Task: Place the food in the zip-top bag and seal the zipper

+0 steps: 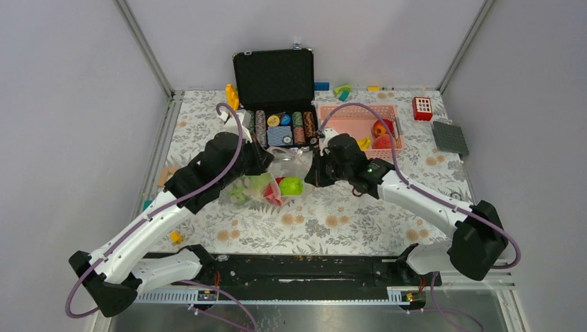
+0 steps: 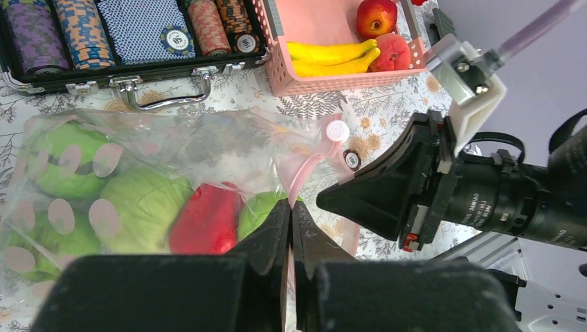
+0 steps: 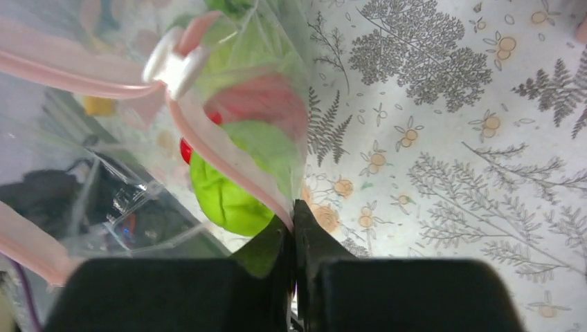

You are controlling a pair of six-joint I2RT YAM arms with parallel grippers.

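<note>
The clear dotted zip-top bag (image 1: 271, 181) lies mid-table holding green cabbages (image 2: 142, 211) and a red pepper (image 2: 206, 220). My left gripper (image 2: 291, 211) is shut on the pink zipper strip (image 2: 299, 174) at the bag's mouth. My right gripper (image 3: 291, 211) is shut on the same pink zipper strip (image 3: 228, 166), close to the left gripper, near the white slider (image 3: 172, 59). A green cabbage (image 3: 225, 190) shows inside the bag. Yellow bananas (image 2: 331, 57) and red and orange fruits (image 2: 377, 15) lie in the pink basket (image 1: 344, 126).
An open black case of poker chips (image 1: 280, 124) stands behind the bag. A red block (image 1: 422, 108) and a grey plate (image 1: 450, 137) lie at the back right. Small toys lie along the back edge and left side.
</note>
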